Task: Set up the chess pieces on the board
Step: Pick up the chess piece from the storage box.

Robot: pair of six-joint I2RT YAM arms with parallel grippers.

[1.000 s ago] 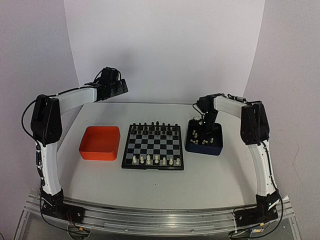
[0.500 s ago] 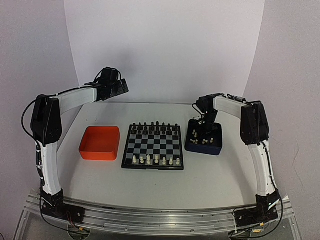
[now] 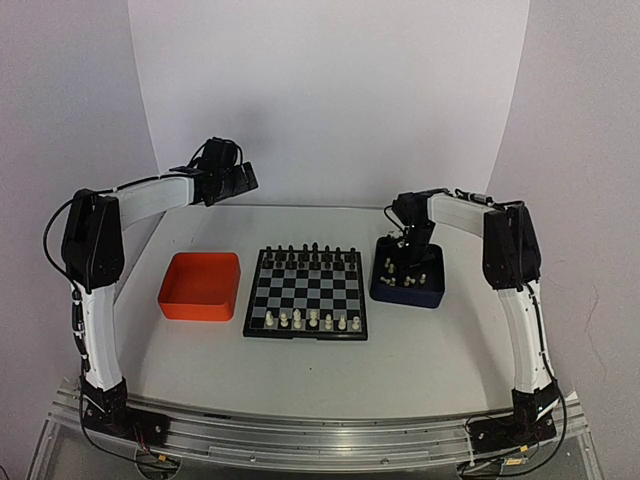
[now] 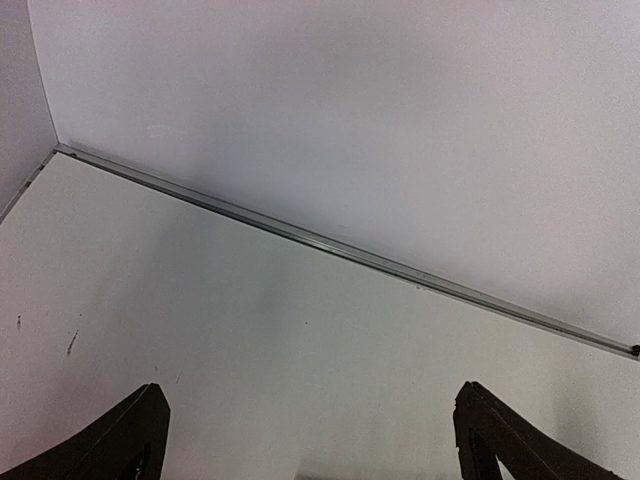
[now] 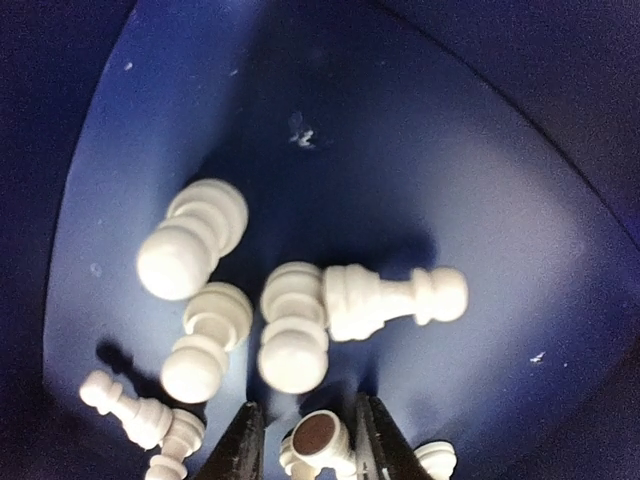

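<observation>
**Piece-fetching step, top and wrist views.** The right gripper [image 5: 308, 445] is lowered into the dark blue plastic tray [image 3: 408, 299]. The tray stands just beside the right edge of the board [image 3: 305, 290], a small square chessboard of black and silvery-grey checks with a black rim. Loose cream-white chess pieces [image 5: 190, 250] lie on their sides on the tray floor. One cream piece [image 5: 316, 434], its dark round base turned toward the camera, sits between the two fingertips. The jaws stand a little apart on either side of it, and whether they already press on it cannot be told. On the board, a row of cream pieces [image 3: 305, 320] lines the near edge and tiny black pieces [image 3: 312, 257] line the far edge; with so many cream pieces in the tray, the white side is judged incomplete. The left gripper [image 4: 310, 445] is raised over the far left of the white table [image 3: 300, 370], jaws wide apart and holding nothing, well apart from the orange plastic tray [image 3: 200, 285]. The next move calls for a firm closure on the flanked piece and a lift clear of its neighbours and the tray wall. The piece then needs carrying to a vacant near square, and being small and held by its base end, it may slip or need righting.
</observation>
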